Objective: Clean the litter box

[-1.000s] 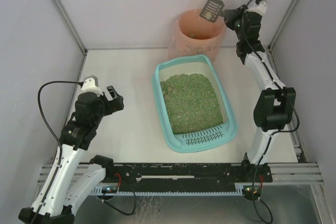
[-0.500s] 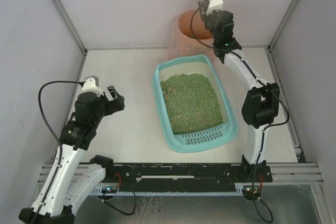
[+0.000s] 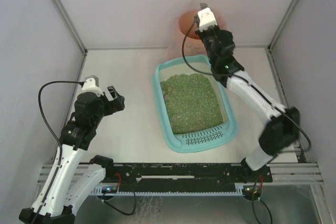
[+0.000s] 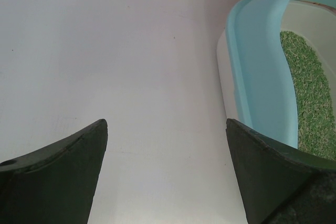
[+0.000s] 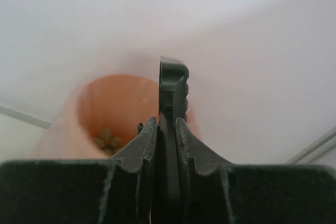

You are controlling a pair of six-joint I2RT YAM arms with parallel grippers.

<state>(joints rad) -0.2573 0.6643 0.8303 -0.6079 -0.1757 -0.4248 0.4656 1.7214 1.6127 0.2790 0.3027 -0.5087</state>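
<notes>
The litter box [image 3: 159, 103] is a light-teal tray in the middle of the table, holding green litter [image 3: 190, 102], with its slotted end nearest the arm bases. My right gripper [image 3: 202, 10] is raised over the pink bin [image 3: 185, 24] behind the box and is shut on the black scoop. The right wrist view shows that scoop [image 5: 173, 82] edge-on between the jaws [image 5: 166, 121], above the bin's mouth [image 5: 115, 103]. My left gripper [image 3: 116, 98] hangs open and empty over bare table left of the box; the box's rim [image 4: 262, 77] is at the right of its view.
Small greenish-brown clumps [image 5: 107, 140] lie at the bottom of the pink bin. Grey walls close the table at the back and both sides. A black rail [image 3: 178, 171] with the arm bases runs along the near edge.
The right arm has swung leftward from the bin's right side to above it, carrying the scoop. Its elbow has dropped outward to the right. The left arm has not moved.
</notes>
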